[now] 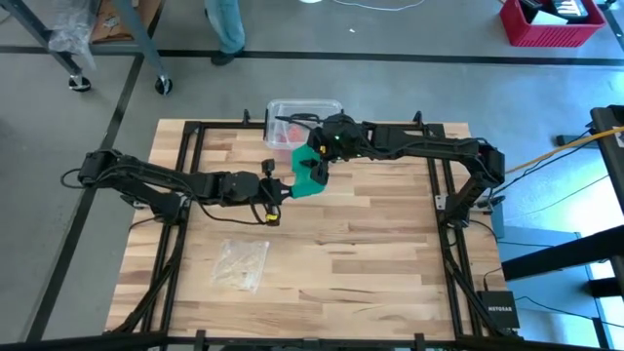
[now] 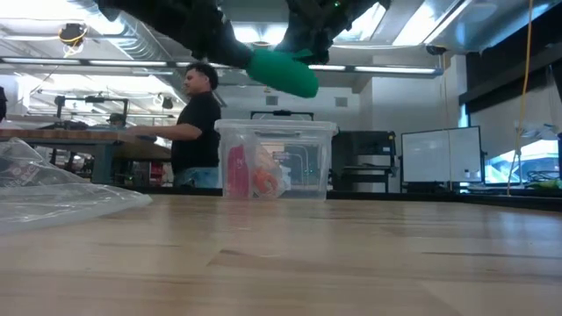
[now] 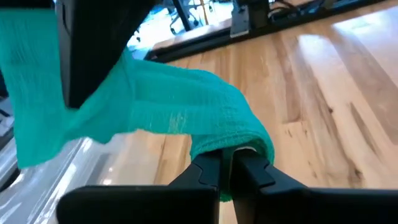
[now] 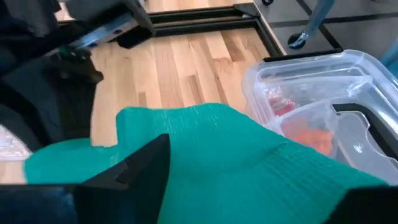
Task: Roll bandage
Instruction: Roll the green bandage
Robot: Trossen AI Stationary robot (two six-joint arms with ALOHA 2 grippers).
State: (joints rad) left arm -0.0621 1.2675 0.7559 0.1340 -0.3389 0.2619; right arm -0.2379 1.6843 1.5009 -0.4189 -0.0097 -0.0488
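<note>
— Where is the bandage [image 1: 308,173]?
— Lifted clear of the table [image 1: 370,244], between the two arms over the table's far-middle part, just in front of the clear plastic box [image 1: 304,109] that sits at the far edge. From table height the green cloth [image 2: 283,72] hangs high above the wood.

— Who has hold of it?
— Only the left gripper [image 3: 226,169]. It has its fingers pinched together on a folded end of the cloth [image 3: 180,118]. The right gripper [image 1: 318,146] is partly open; from its own wrist the green strip [image 4: 230,168] drapes across its dark finger [image 4: 134,171].

— Anything else on the table?
— A crumpled clear wrapper [image 1: 241,262] lies toward the near-left part, well apart from the arms. The box holds red and orange contents [image 4: 292,121].

— And beyond the table?
— A person [image 2: 200,123] in a dark shirt stands at a workbench in the room behind.
</note>
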